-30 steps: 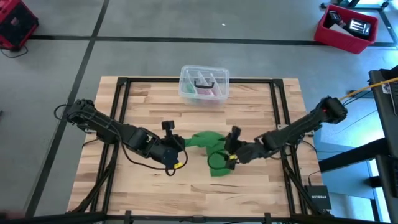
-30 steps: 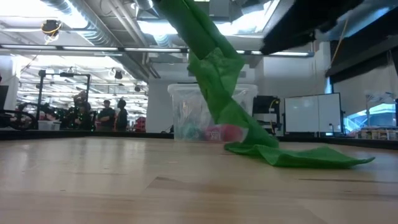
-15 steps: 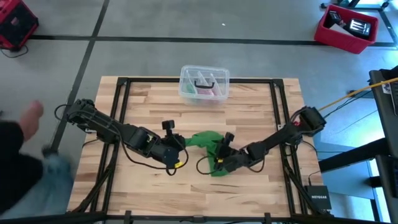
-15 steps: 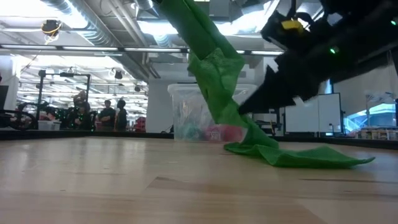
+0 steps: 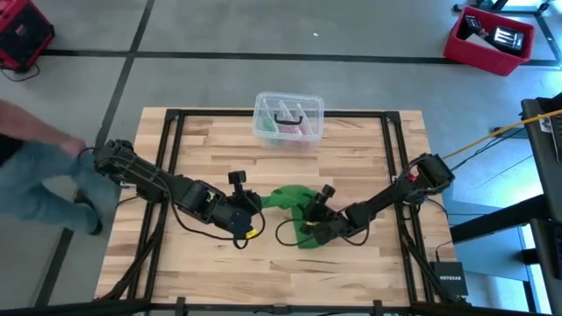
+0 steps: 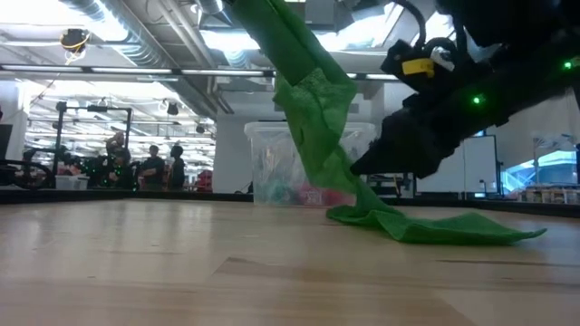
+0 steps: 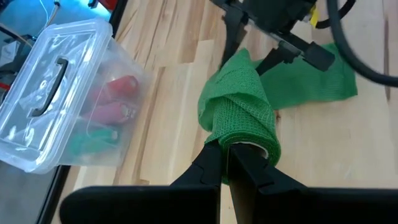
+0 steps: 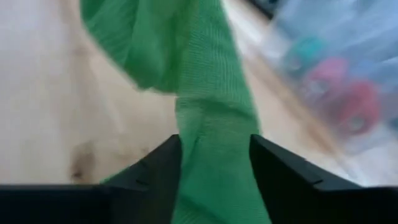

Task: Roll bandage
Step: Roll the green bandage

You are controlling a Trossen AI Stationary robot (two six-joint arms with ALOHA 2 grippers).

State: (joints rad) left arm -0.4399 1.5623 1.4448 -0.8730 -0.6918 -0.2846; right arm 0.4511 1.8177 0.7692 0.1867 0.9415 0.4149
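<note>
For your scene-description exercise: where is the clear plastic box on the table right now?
In the high view the clear plastic box sits at the table's far edge, near the middle, beyond the green bandage and apart from both grippers.

one green bandage hangs from the left pincer, its loose end on the desk. one clear plastic box sits behind the bandage. two dark arms reach toward the bandage, one pincer each: left pincer, right pincer. one red bin stands on the floor beyond the desk.
</note>
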